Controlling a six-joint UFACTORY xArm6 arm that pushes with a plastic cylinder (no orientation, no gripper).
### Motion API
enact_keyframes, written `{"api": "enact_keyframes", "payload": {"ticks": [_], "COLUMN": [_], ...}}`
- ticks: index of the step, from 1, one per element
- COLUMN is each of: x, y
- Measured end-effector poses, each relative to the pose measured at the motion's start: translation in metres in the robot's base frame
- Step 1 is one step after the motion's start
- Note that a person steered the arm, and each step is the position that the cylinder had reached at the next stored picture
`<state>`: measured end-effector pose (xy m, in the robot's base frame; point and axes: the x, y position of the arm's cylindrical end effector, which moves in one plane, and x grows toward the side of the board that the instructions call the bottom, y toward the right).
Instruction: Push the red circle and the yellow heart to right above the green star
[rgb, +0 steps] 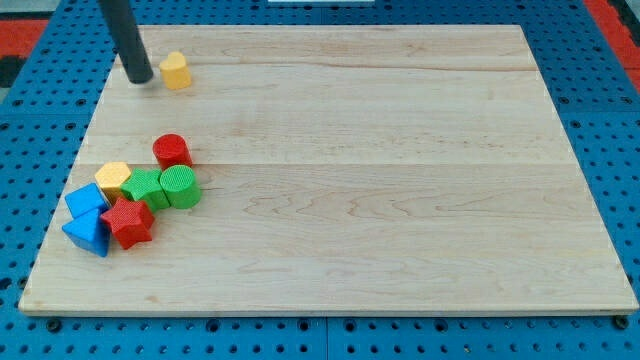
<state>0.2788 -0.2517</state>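
The yellow heart (175, 70) lies near the board's top left. My tip (140, 79) rests just left of it, a small gap apart. The red circle (172, 151) stands lower down on the left side. Right below it sits the green star (146, 188), with a green circle (180, 186) touching it on the right. The red circle touches the top of this green pair.
A yellow hexagon (113, 177) sits left of the green star. A red star (128, 221), a blue cube (85, 201) and a blue triangle (89, 233) cluster below. The wooden board (380, 170) lies on a blue pegboard (30, 120).
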Motion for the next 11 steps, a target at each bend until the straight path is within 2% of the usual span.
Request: {"api": "enact_keyframes", "payload": {"ticks": [1, 2, 3, 4, 5, 6, 7, 9, 11], "x": [-0.037, -0.009, 0.039, 0.061, 0.020, 0.010, 0.055, 0.124, 0.119], "y": [0.032, 0.048, 0.048, 0.048, 0.048, 0.064, 0.088, 0.080, 0.080]}}
